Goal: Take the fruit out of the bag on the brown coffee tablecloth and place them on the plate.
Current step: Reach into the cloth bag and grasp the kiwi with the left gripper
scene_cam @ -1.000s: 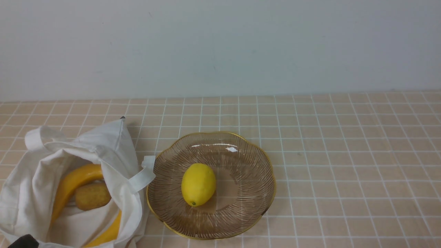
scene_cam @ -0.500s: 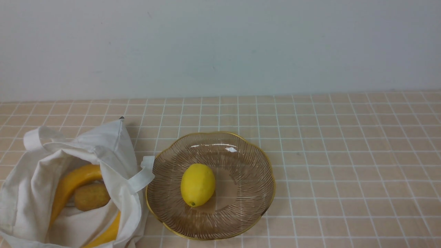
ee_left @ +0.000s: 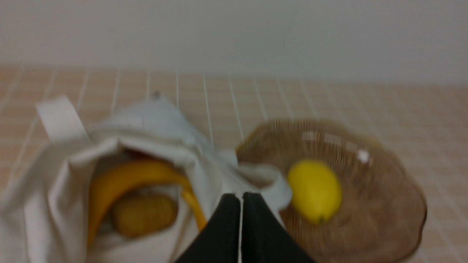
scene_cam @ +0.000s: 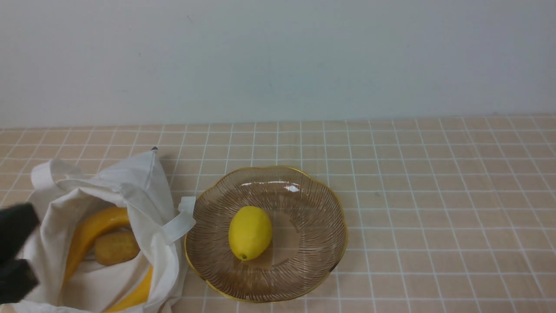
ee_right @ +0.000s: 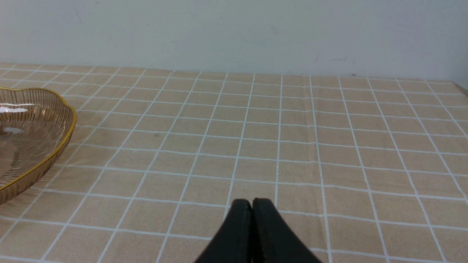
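As it lies in the bag [scene_cam: 143, 187], the banana [scene_cam: 87, 234] runs near-to-far.

Left gripper [ee_left: 240, 199]: jaws pressed together, empty; motion-blurred at the front view's left edge.
Right gripper [ee_right: 252, 204]: jaws pressed together, empty.
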